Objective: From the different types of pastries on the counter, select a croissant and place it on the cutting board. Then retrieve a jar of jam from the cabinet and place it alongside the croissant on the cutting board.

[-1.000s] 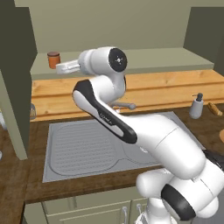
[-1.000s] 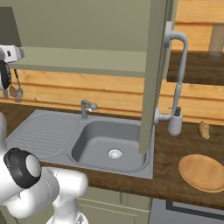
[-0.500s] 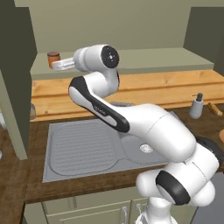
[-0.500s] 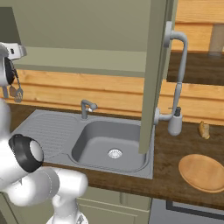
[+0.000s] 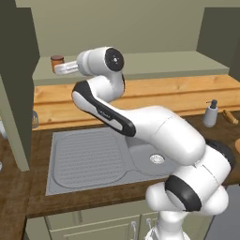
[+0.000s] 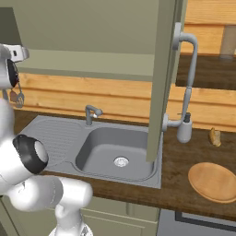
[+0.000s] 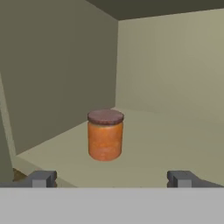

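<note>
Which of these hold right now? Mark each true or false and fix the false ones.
1. The jam jar stands upright on the cabinet shelf. True.
2. The jaws are shut on the jar. False: the gripper is open, short of the jar.
3. The jar has a dark lid. True.
4. The round cutting board carries the jar. False: its top is bare.
5. A soap dispenser stands by the sink. True.

White arm (image 5: pixel 140 122) reaching toward jam jar (image 5: pixel 57 61), sink (image 5: pixel 101 157) below
</note>
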